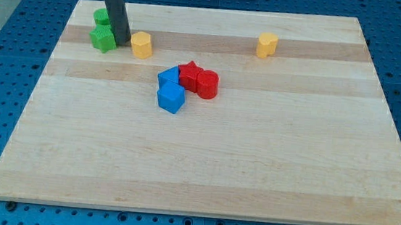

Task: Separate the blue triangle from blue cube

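- Spanning almost the whole view, table (202, 178) is pale wood, sitting on a blue perforated base (0, 73)
- dark rod (115, 10) drops in from the view's top left; my tip (121, 44) is down on the table between green block and a yellow block, just beside both
- no pincer on this arm, just the rod, so wide/narrow state can't be told
- green star-ish block (103, 38) touching or nearly touching the rod on its view-left side; second green block (102, 16) right behind it, partly hidden by rod, shape unclear
- blue cube (171, 97) near table centre, lowest of the middle cluster
- blue triangle (167, 77) just above it toward the view's top, touching the blue cube, not separated
- red block (188, 75) touching blue triangle's view-right side, shape hard to tell
- red cylinder (207, 84) pressed against red block's view-right side
- yellow block (141, 45) just view-right of my tip
- another yellow block (267, 45) alone, well apart, toward the view's top right
- my tip well apart from both blue blocks, up and view-left of them
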`<state>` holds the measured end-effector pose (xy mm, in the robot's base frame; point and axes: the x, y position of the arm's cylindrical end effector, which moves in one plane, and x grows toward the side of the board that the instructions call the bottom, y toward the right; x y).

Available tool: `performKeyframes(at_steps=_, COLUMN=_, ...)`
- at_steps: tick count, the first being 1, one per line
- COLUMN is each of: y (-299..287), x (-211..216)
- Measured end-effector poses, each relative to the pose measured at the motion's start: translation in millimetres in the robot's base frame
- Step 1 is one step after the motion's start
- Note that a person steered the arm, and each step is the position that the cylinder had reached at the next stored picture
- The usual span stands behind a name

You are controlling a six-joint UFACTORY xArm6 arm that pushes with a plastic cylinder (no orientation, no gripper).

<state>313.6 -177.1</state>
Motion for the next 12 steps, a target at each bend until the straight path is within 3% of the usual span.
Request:
performKeyframes(at_steps=1, y=10.4, x=38.0)
performKeyframes(at_steps=3, y=110.8, x=85.0)
performKeyframes(at_steps=5, y=140.5, x=138.0)
performKeyframes(at_steps=7, y=234.3, x=171.0)
performKeyframes(at_steps=11, y=137.7, x=158.9)
performKeyframes(at_steps=12, y=114.2, x=128.6)
